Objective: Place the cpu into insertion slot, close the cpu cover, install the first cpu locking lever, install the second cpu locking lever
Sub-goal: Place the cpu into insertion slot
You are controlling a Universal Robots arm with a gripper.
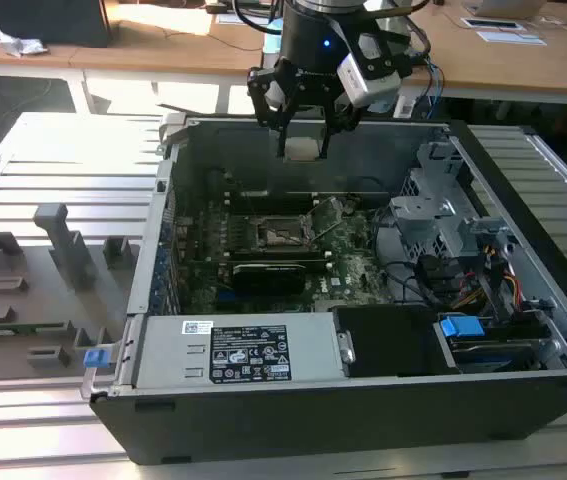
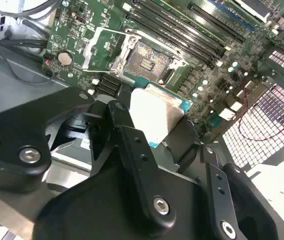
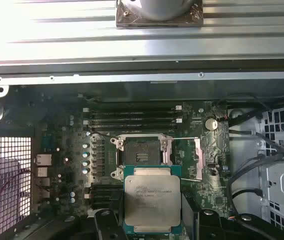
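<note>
My gripper [image 1: 302, 148] hangs above the open computer case, over the motherboard, shut on the cpu [image 1: 301, 150]. In both wrist views the cpu [image 3: 152, 199] [image 2: 156, 114] is a flat square silvery chip held by its edges between the black fingers [image 3: 105, 222]. Below it on the green motherboard lies the insertion slot [image 3: 140, 151] [image 2: 151, 60] [image 1: 281, 232], its dark centre uncovered. The cpu cover [image 2: 103, 49] [image 3: 197, 158] is swung open beside the slot, a thin metal frame with a window.
The case walls [image 1: 168, 190] ring the board. A grey power supply [image 1: 248, 350] sits at the front, with a drive cage [image 1: 433, 205] and cables [image 1: 463, 285] on the exterior view's right. Long memory slots [image 3: 131, 117] run beside the socket. A grey fixture tray [image 1: 33, 280] lies outside the case.
</note>
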